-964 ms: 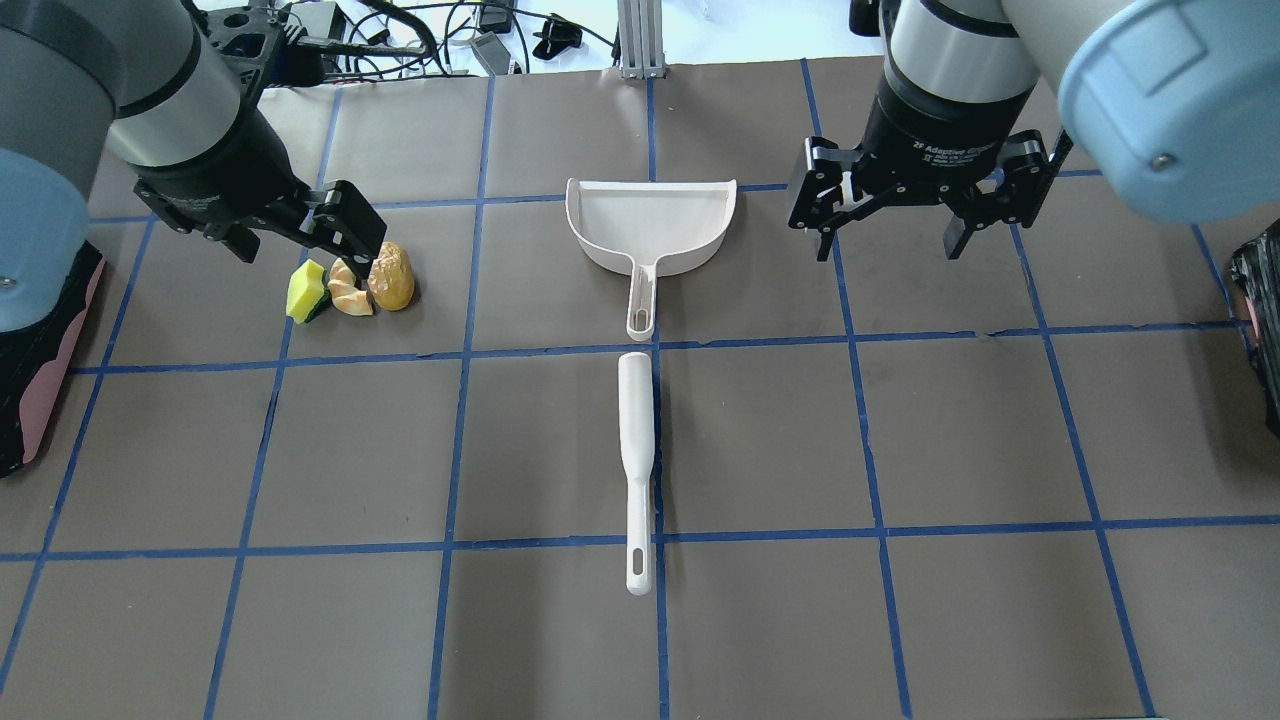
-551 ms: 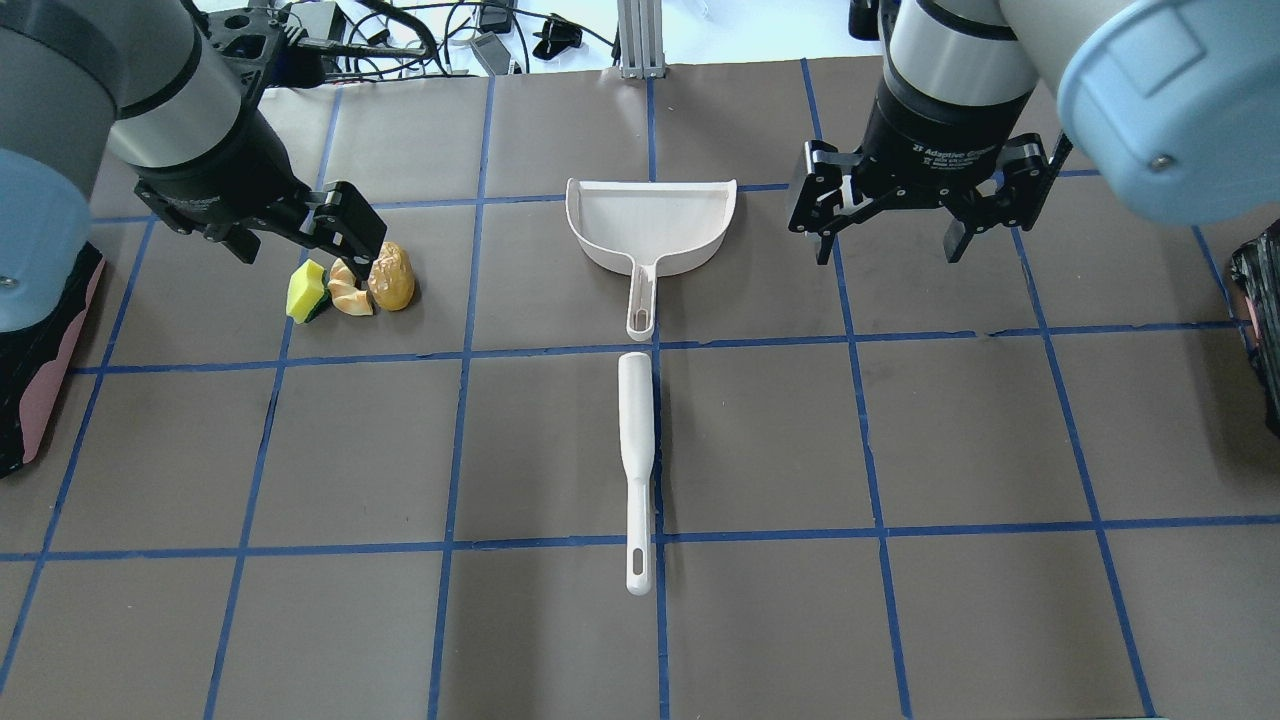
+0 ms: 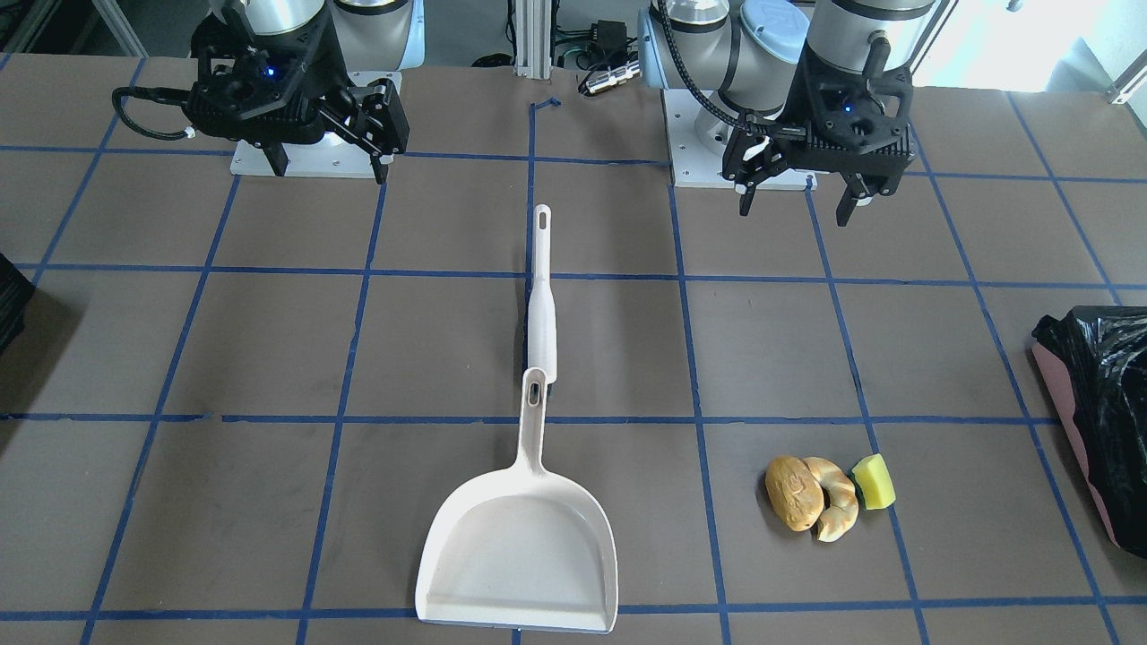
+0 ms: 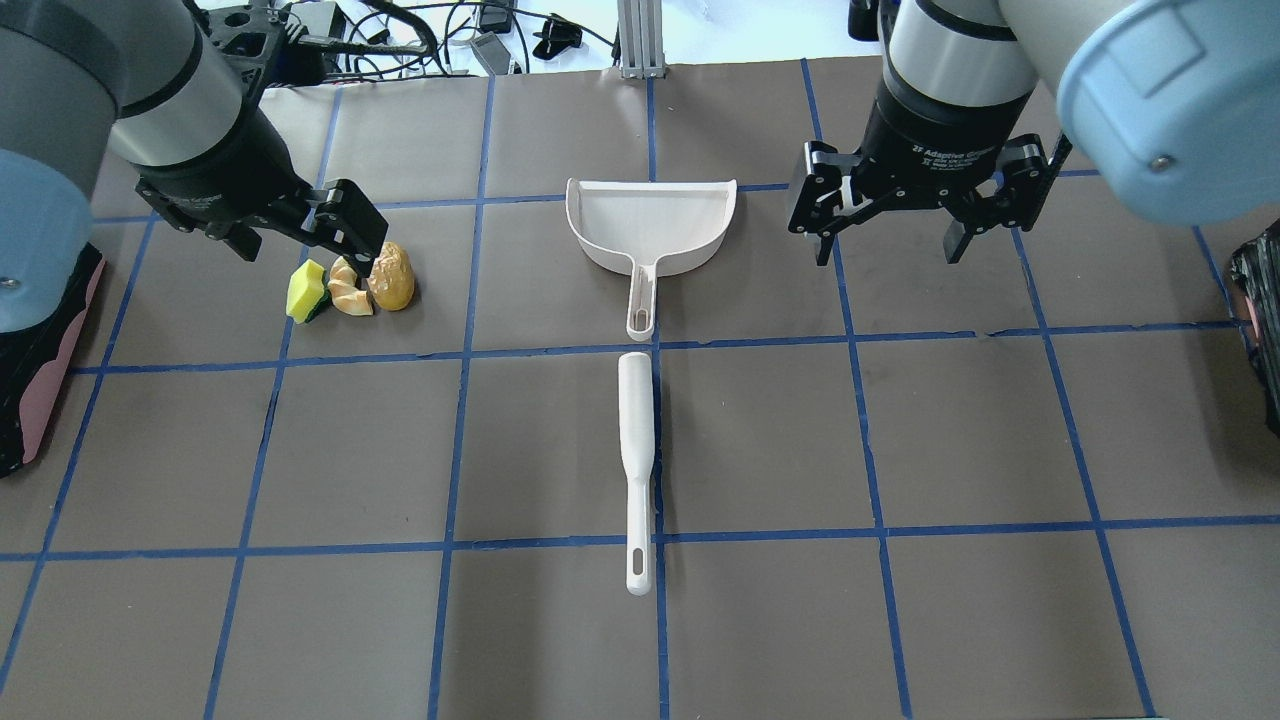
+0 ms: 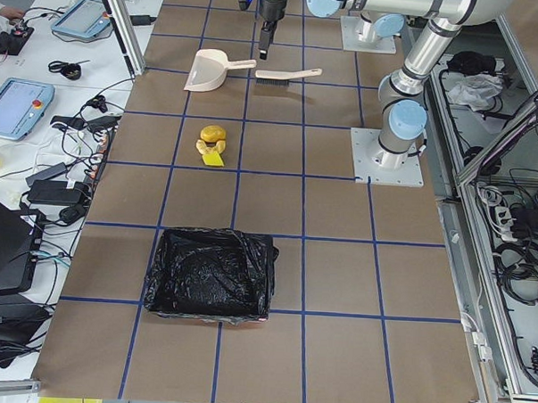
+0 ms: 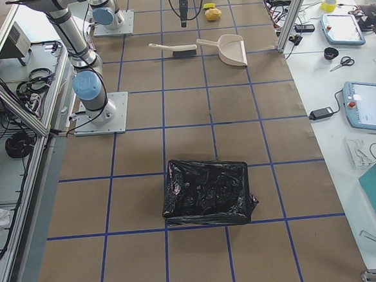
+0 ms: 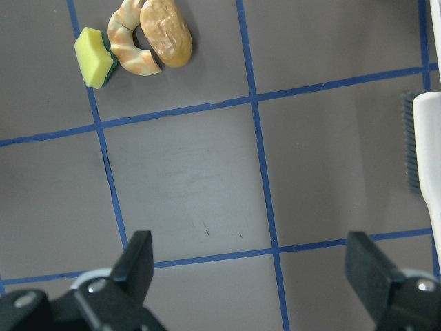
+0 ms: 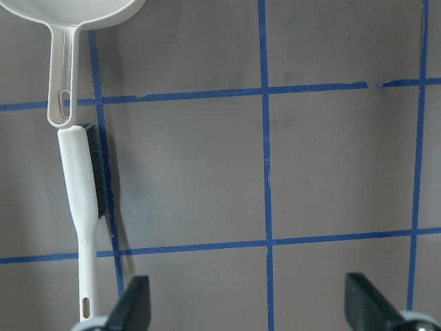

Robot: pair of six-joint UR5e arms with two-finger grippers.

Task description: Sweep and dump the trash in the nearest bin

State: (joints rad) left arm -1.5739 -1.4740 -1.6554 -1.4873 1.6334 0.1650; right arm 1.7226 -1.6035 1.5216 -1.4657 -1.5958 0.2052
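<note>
**Inspector:** Left gripper [image 7: 251,276]?
**Surveyor:** Jaws spread wide, empty, touching nothing. Bread roll [image 7: 165,31], croissant [image 7: 131,48] and sponge block [image 7: 95,56] lie clustered ahead of its fingertips.
**Inspector:** Right gripper [image 8: 248,307]?
**Surveyor:** Equally wide, empty. Brush [image 8: 81,207] and dustpan [image 8: 69,10] lie beyond one finger. Bin [image 3: 1089,376] sits outboard of the left jaws.

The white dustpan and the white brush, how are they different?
The cream-white plastic dustpan is a wide, open scoop with a short handle; the cream-white long-handled brush is thin and straight. The brush has dark bristles along one side; the dustpan has none. Both are the same pale colour, lie in one line end to end, and are untouched.
</note>
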